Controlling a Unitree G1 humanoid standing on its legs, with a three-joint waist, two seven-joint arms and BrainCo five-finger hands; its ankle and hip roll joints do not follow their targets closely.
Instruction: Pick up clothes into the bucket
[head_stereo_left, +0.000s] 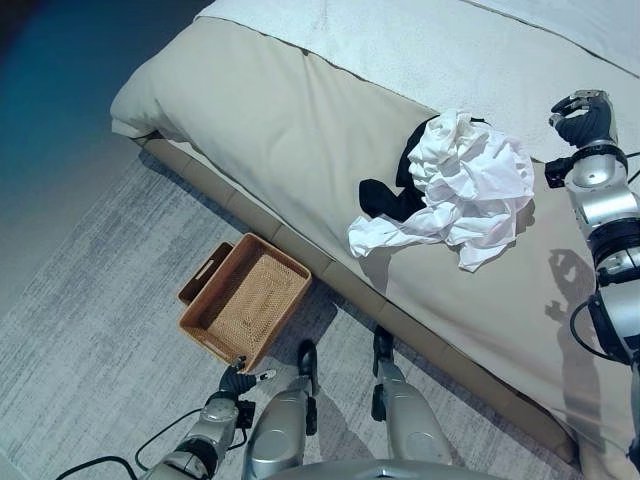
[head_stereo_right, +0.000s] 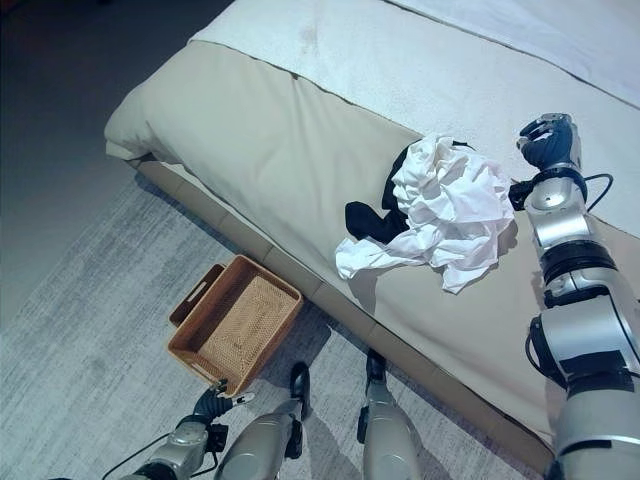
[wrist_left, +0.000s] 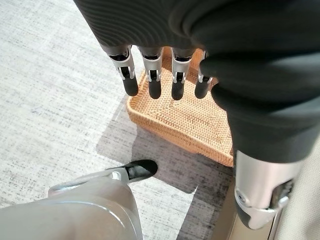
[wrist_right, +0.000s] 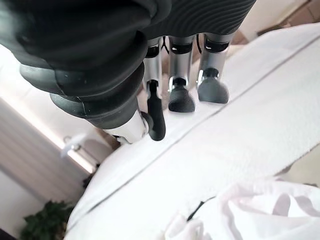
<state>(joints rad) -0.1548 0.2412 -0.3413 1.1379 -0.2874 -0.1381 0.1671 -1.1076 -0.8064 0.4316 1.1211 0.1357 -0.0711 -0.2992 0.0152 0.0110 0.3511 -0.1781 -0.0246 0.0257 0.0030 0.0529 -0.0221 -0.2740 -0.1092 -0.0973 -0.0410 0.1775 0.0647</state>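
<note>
Clothes (head_stereo_left: 468, 186) heaped on bed (head_stereo_left: 260, 120), basket (head_stereo_left: 243, 299) on floor; both hands (head_stereo_left: 585, 116) (wrist_left: 160, 82) empty, fingers relaxed, no legible writing

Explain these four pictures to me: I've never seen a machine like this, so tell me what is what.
This is a two-legged humanoid robot. Two pictures look down from its head; the other two come from cameras on its wrists. Before it stands a bed carrying a crumpled white garment lying partly over a black garment. A woven basket sits on the carpet beside the bed. The right robot hand is raised above the bed next to the clothes, fingers relaxed. The left robot hand hangs low near the basket, fingers straight. Neither holds anything.
</note>
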